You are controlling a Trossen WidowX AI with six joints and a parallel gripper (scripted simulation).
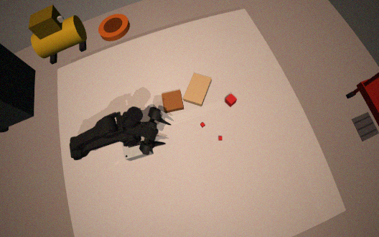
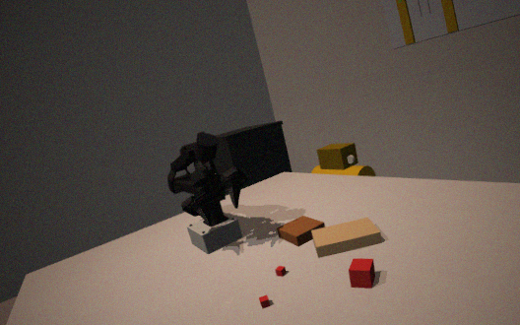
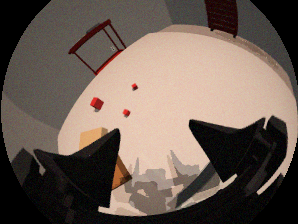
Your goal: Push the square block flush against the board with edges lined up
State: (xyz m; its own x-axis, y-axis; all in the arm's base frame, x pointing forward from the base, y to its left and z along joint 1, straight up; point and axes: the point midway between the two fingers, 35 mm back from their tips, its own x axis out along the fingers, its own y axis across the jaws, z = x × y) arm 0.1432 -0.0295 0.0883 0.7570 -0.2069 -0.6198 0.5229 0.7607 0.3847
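The square block (image 1: 172,100) (image 2: 301,227) (image 3: 120,175) is brown and lies flat beside the tan board (image 1: 197,89) (image 2: 347,235) (image 3: 90,140). The two are turned at different angles. A wedge-shaped gap lies between the block's side and the board's long side, narrowest near a board corner; I cannot tell whether that corner touches. My gripper (image 1: 168,133) (image 3: 156,128) is open, with nothing between its fingers. It is raised above the table, to the near side of the block in the top view. One finger hides part of the block and board in the wrist view.
A larger red cube (image 1: 230,100) (image 2: 361,273) (image 3: 97,104) sits beyond the board. Two tiny red cubes lie nearer, one (image 1: 202,124) (image 2: 281,271) and another (image 1: 220,138) (image 2: 264,301). A grey box (image 1: 136,154) (image 2: 219,238) is beneath the arm.
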